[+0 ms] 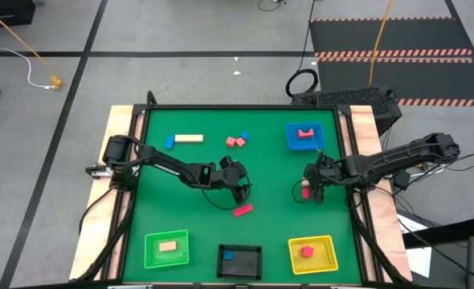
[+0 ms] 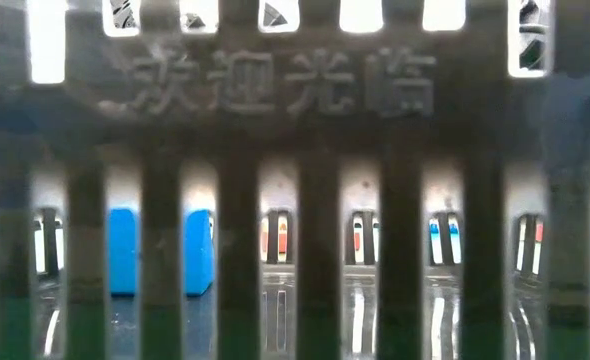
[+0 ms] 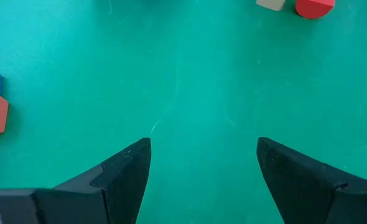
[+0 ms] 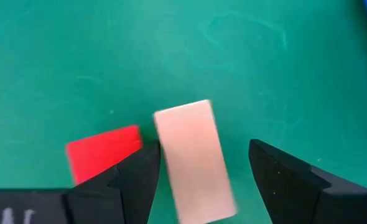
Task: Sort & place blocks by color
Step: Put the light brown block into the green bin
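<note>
In the high view my right gripper (image 1: pixel 311 189) is low over the table's right middle, open. Its wrist view shows a tan block (image 4: pixel 193 160) lying on the green mat between the fingers, with a red block (image 4: pixel 102 154) beside one finger (image 4: pixel 134 180); I cannot tell whether that finger touches either block. The red block (image 1: pixel 305 193) also shows from above. My left gripper (image 1: pixel 239 183) hovers open at mid-table over bare mat (image 3: pixel 202 124). A red bar (image 1: pixel 243 210) lies just nearer than it. A tan bar (image 1: pixel 189 138), a blue block (image 1: pixel 170 142) and pink blocks (image 1: pixel 235 141) lie farther off.
A blue square tray (image 1: pixel 317 128) at far right holds a red block. Along the near edge stand a green tray (image 1: pixel 150 258) with a tan block, a black tray (image 1: pixel 255 261) with a blue block, and a yellow tray (image 1: pixel 327 255) with a red block. The black tray's mesh (image 2: pixel 315 200) fills the low view.
</note>
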You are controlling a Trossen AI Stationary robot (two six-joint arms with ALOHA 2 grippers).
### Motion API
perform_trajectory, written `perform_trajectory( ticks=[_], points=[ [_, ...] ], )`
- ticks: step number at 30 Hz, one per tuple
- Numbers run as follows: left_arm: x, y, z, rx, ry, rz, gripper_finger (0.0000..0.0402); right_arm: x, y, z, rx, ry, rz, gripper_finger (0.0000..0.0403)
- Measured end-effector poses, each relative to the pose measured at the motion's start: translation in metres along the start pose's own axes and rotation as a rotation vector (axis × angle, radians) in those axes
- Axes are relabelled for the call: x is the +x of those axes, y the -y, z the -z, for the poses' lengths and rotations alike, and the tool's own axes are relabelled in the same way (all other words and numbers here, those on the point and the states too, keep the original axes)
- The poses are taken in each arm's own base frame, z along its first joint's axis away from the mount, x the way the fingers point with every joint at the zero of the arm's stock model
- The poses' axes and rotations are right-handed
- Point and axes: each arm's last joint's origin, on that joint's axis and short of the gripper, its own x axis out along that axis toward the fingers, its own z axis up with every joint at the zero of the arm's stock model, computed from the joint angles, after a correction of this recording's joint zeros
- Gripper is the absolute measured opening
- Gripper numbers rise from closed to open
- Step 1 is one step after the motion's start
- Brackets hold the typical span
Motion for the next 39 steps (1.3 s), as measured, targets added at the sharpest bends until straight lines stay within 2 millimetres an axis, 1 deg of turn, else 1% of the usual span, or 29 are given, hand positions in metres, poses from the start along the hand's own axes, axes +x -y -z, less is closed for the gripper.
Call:
perform_trajectory(
  ticks=[4, 9, 12, 16, 17, 20, 22, 27, 30, 35, 37, 39],
  points=[
    [0.0, 0.0, 0.0, 0.0, 0.0, 0.0, 0.0294, 0.008, 0.0, 0.005, 0.011, 0.019, -0.01, 0.0235],
    [0.0, 0.0, 0.0, 0.0, 0.0, 0.0, 0.0294, 0.022, 0.001, 0.013, 0.134, 0.062, -0.034, 0.0229],
    [0.0, 0.0, 0.0, 0.0, 0.0, 0.0, 0.0294, 0.026, 0.002, 0.016, 0.2, 0.083, -0.037, 0.0197],
    [0.0, 0.0, 0.0, -0.001, 0.0, 0.0, 0.0294, 0.027, 0.001, 0.015, 0.262, 0.109, -0.049, 0.0117],
    [0.0, 0.0, 0.0, -0.006, 0.001, 0.0, 0.0294, 0.027, 0.001, 0.014, 0.28, 0.12, -0.058, 0.0111],
    [0.0, 0.0, 0.0, -0.029, 0.002, 0.002, 0.0294, 0.026, -0.003, 0.006, 0.334, 0.181, -0.129, 0.0111],
    [0.0, 0.001, 0.0, -0.05, 0.003, 0.005, 0.0294, 0.023, -0.008, -0.003, 0.342, 0.261, -0.205, 0.0111],
    [-0.002, 0.007, -0.001, -0.055, 0.032, 0.027, 0.0294, 0.004, -0.018, -0.034, 0.38, 0.593, -0.405, 0.0111],
    [-0.006, 0.018, -0.005, 0.042, 0.096, 0.057, 0.0294, -0.011, -0.021, -0.048, 0.419, 0.782, -0.511, 0.0111],
    [-0.017, 0.043, -0.011, 0.333, 0.252, 0.115, 0.0294, -0.029, -0.02, -0.06, 0.488, 0.997, -0.567, 0.0111],
    [-0.022, 0.051, -0.015, 0.378, 0.338, 0.105, 0.0294, -0.032, -0.021, -0.062, 0.455, 1.051, -0.564, 0.0111],
    [-0.026, 0.054, -0.021, 0.351, 0.409, 0.086, 0.0294, -0.032, -0.025, -0.064, 0.394, 1.096, -0.55, 0.0111]
  ],
)
